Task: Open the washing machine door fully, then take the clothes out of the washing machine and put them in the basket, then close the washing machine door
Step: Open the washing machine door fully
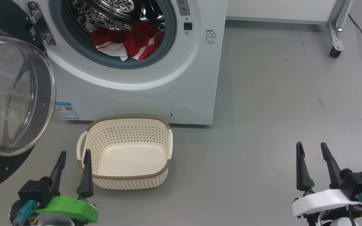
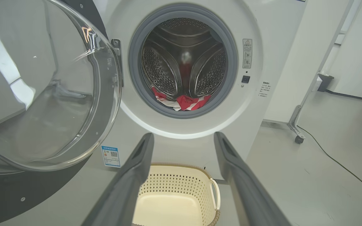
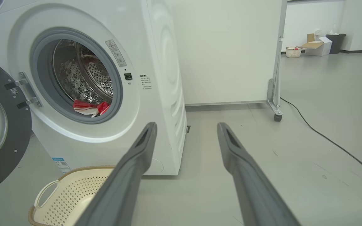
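Washing machine door (image 1: 11,94) hanging swung open on the left, both hands waiting with fingers spread.
The red and white clothes (image 1: 127,42) are lying at the bottom of the steel drum (image 1: 118,6) inside the washing machine (image 1: 137,100). The cream basket (image 1: 127,119) is sitting on the grey floor (image 1: 262,94) just in front of the machine. The left hand (image 1: 75,152) is hovering wide beside the basket's left handle, holding nothing, and the right hand (image 1: 311,144) is hovering wide too, well off to the right.

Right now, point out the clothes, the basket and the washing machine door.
the clothes (image 1: 138,42), head view, red fabric at the heap's middle.
the basket (image 1: 127,135), head view, perforated far wall.
the washing machine door (image 1: 11,94), head view, bulging glass porthole.
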